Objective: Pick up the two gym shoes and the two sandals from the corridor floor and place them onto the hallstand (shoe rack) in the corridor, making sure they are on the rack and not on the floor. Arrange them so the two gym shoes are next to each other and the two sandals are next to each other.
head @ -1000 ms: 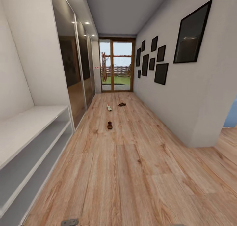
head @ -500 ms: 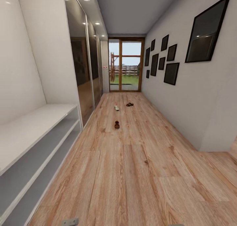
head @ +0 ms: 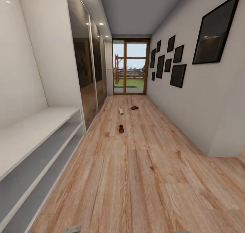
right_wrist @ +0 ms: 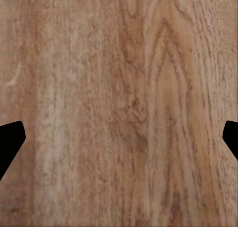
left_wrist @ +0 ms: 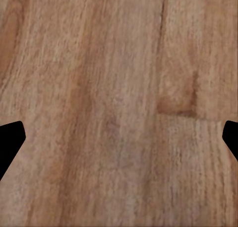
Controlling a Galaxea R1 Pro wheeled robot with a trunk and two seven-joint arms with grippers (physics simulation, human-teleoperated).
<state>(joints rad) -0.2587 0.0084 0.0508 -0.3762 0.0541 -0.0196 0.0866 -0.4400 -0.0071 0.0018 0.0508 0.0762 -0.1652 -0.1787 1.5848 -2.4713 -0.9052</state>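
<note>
Far down the corridor floor (head: 136,178) lie three small shoes. A white gym shoe (head: 120,110) lies left of a brown sandal (head: 134,107), and a second brown sandal (head: 121,128) lies nearer to me. The hallstand (head: 37,131) runs along the left wall, its white bench top and two grey shelf compartments bare. My left gripper (left_wrist: 119,140) stands open over bare wood planks, its dark fingertips (left_wrist: 10,140) at the frame's edges. In the same way my right gripper (right_wrist: 119,140) hangs open above the planks, with nothing between its fingertips (right_wrist: 10,142).
Dark mirrored wardrobe doors (head: 86,76) follow the hallstand on the left. Black picture frames (head: 177,66) hang on the right wall, which ends at a corner (head: 221,151). A glass door (head: 131,68) closes the far end. A grey robot part (head: 71,229) shows at the bottom edge.
The head view has swung left since a second ago, so the hallstand and shoes sit further right in the picture. The shoes themselves have not moved.
</note>
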